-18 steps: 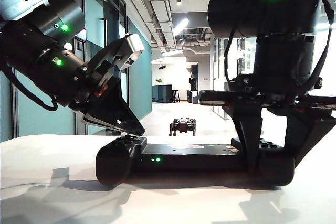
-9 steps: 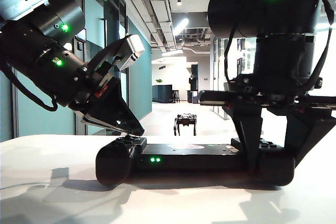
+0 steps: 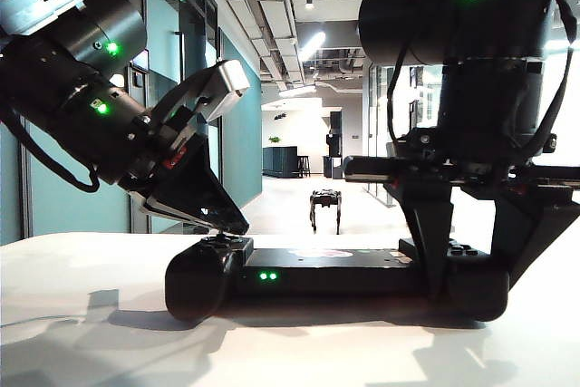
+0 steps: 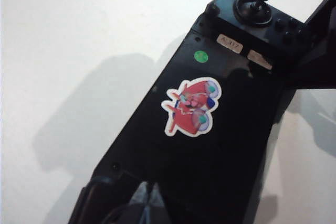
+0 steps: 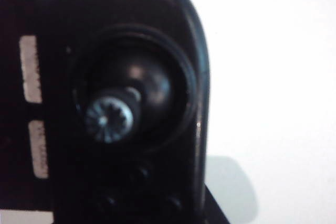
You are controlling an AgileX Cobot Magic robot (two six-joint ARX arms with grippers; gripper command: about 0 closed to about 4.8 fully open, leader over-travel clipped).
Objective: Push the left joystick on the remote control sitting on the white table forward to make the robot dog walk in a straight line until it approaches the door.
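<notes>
Down the corridor, robot dog (image 3: 325, 209) has risen, nearer the door; my left gripper (image 3: 220, 217), seemingly closed, works the remote control (image 3: 335, 271); right gripper (image 3: 471, 251) straddles its end.

Blurred remote control (image 5: 173, 35) end, ridged stick (image 5: 109, 120) (close up); white table (image 5: 273, 77) alongside

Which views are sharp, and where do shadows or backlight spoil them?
Exterior view: sharp but backlit, arms and remote near silhouettes, soft shadows on the table. Left wrist view: sticker clear, broad shadow beside the remote. Right wrist view: too close, right stick blurred, remote nearly black.
</notes>
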